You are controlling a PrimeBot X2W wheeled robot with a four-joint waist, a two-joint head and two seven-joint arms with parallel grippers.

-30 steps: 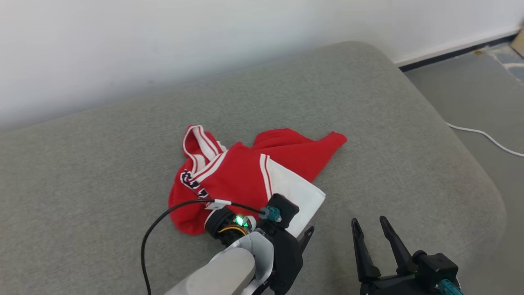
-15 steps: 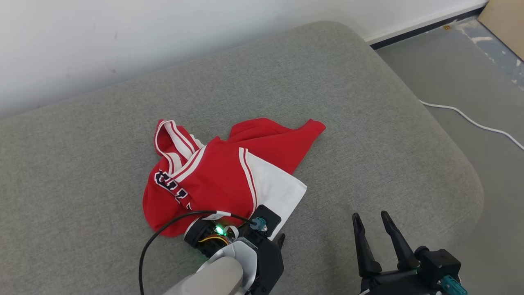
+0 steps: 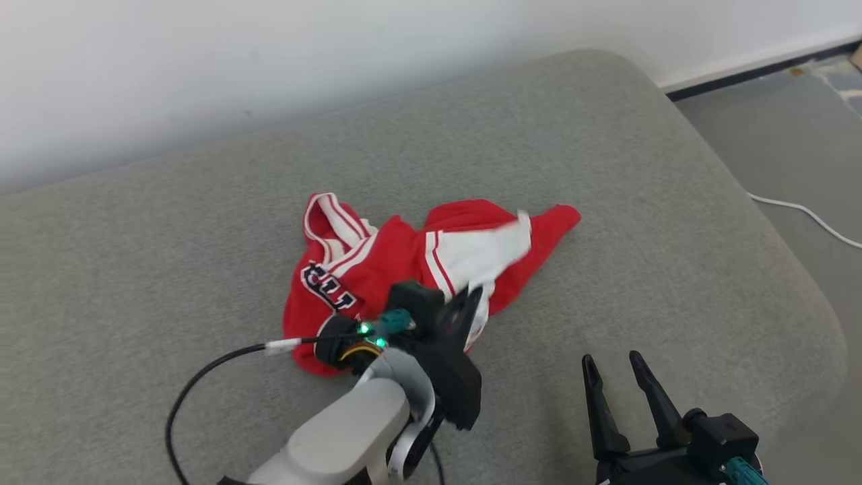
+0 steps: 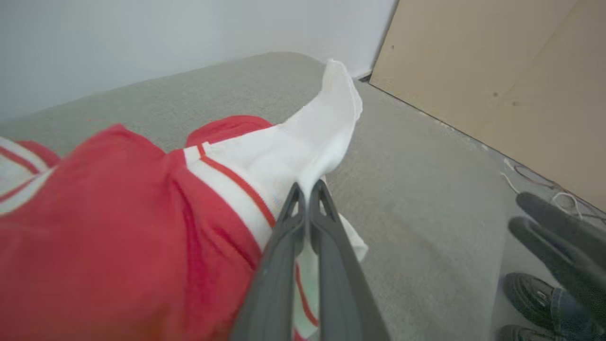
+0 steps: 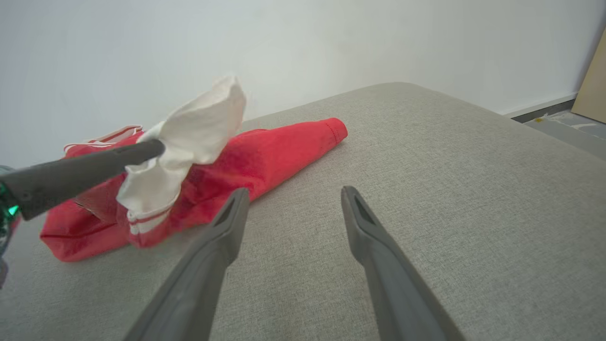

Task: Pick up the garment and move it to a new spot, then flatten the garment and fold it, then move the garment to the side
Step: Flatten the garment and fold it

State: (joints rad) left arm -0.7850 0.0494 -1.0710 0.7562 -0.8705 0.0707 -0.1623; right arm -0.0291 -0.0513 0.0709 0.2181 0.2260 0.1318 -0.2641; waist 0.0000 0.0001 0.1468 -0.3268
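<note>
**Left gripper [image 4: 307, 187] has the white corner pinched**

The red-and-white garment [image 3: 387, 266] sits crumpled in the middle of the grey cushion [image 3: 640, 168]. In the head view its long axis runs near-left to far-right, and the red sleeve tip points far-right. The left jaws are clamped tight on the white panel, which is lifted above the heap. The right gripper [image 3: 614, 364] hovers off to the right, its 2 fingers spread wide, touching nothing.

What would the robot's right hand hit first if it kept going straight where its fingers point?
Probably the white wall behind the cushion: the open right hand aims past the red garment, which lies off to its left. Depth is hard to judge.
</note>
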